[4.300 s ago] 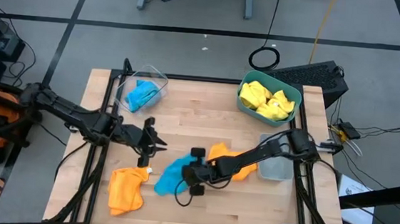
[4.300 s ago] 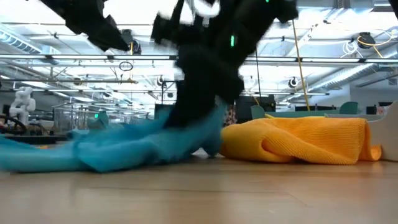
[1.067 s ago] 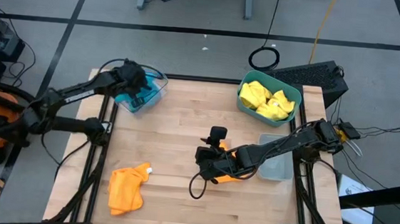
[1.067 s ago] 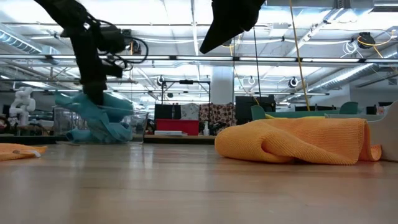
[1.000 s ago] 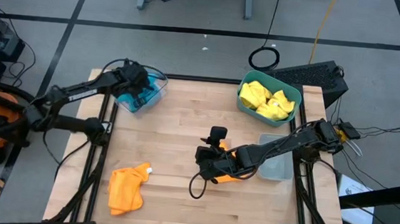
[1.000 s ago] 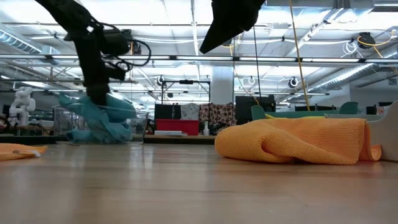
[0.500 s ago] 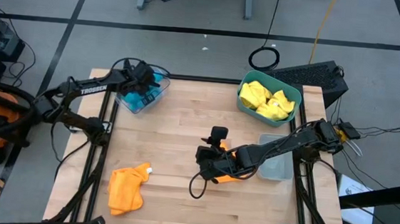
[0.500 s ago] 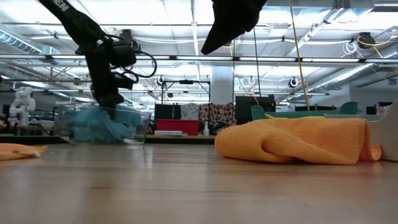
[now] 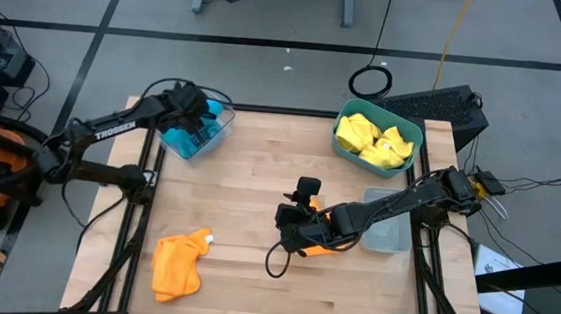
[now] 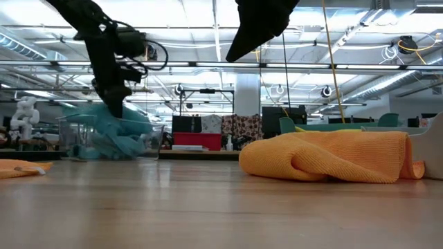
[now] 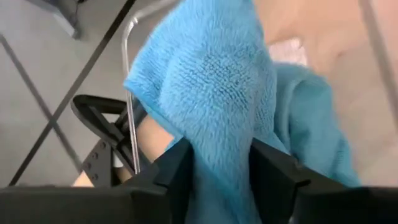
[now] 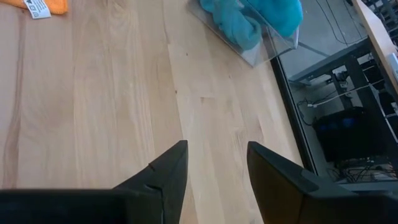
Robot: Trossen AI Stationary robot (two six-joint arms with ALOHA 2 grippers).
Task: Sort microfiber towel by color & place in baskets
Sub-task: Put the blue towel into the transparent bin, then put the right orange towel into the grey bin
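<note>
My left gripper (image 9: 192,112) is over the clear bin (image 9: 226,109) at the table's far left, opening, with a sky blue towel (image 11: 217,81) still between its fingers. A second blue towel (image 11: 311,124) lies in that bin. My right gripper (image 9: 287,226) hangs open and empty at mid-table, above the left end of an orange towel (image 9: 326,245) that lies flat on the wood. In the low view it (image 10: 259,31) is well above that towel (image 10: 332,155). A second orange towel (image 9: 177,264) lies at the near left. Two yellow towels (image 9: 372,139) fill the teal bin (image 9: 418,138). My left gripper has a bunched part of the blue towel (image 11: 217,155) between its two fingers (image 11: 177,171). It comes from above, pointing down. The towel hangs below the fingers into the clear bin (image 10: 156,138), and its lower part (image 10: 111,135) rests inside on the other blue towel.
The small grey bin (image 9: 390,236) stands at the right edge, beside the orange towel under my right arm. A big black box stands on the floor behind the teal bin. Bare wood lies between the clear bin and my right gripper.
My left gripper, holding the blue towel, has dipped down into the clear bin, then come up a little, drawing the towel's top up with it. It still has the towel between its fingers.
</note>
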